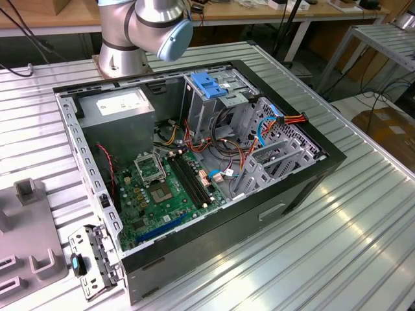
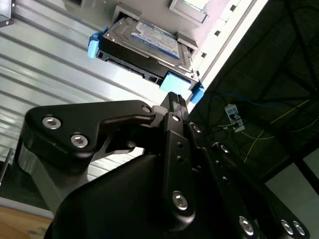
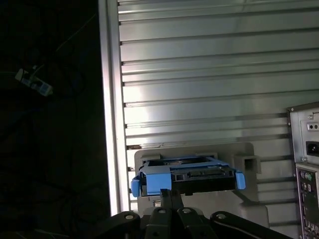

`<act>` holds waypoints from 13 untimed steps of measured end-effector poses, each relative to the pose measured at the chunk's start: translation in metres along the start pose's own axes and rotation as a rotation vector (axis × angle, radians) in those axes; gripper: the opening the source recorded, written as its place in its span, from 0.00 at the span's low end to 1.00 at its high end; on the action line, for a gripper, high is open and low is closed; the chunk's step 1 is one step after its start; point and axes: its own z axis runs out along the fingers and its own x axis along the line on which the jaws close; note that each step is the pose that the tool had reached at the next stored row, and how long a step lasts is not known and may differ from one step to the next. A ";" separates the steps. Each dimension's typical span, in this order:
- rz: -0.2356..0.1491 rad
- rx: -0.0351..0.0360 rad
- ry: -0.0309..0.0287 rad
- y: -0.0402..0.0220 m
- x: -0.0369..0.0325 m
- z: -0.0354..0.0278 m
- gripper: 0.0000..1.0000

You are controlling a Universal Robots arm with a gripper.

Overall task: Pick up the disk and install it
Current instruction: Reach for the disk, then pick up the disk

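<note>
The disk (image 2: 149, 42) is a flat silver-grey drive with a white-and-blue label and blue side rails. In both wrist views it lies in a grey holder (image 3: 249, 159) on the ribbed metal table. My gripper (image 3: 167, 194) is still well above the disk, with its black fingers pressed together. In the second wrist view the gripper's (image 2: 173, 97) tips seem to reach the blue tab (image 2: 177, 82) at the disk's near end. They do not touch it. The disk still rests in the holder.
In the exterior view the open computer case (image 1: 305, 181) lies on the table, with a metal drive cage (image 1: 220, 110) and blue latch (image 1: 204, 84) at its far side. A grey power-supply box (image 1: 123, 110) sits inside the case. The table edge (image 3: 112, 99) runs close beside the holder.
</note>
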 end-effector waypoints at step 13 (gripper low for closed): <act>0.000 0.0000 -0.0001 0.0000 0.0008 0.0000 0.11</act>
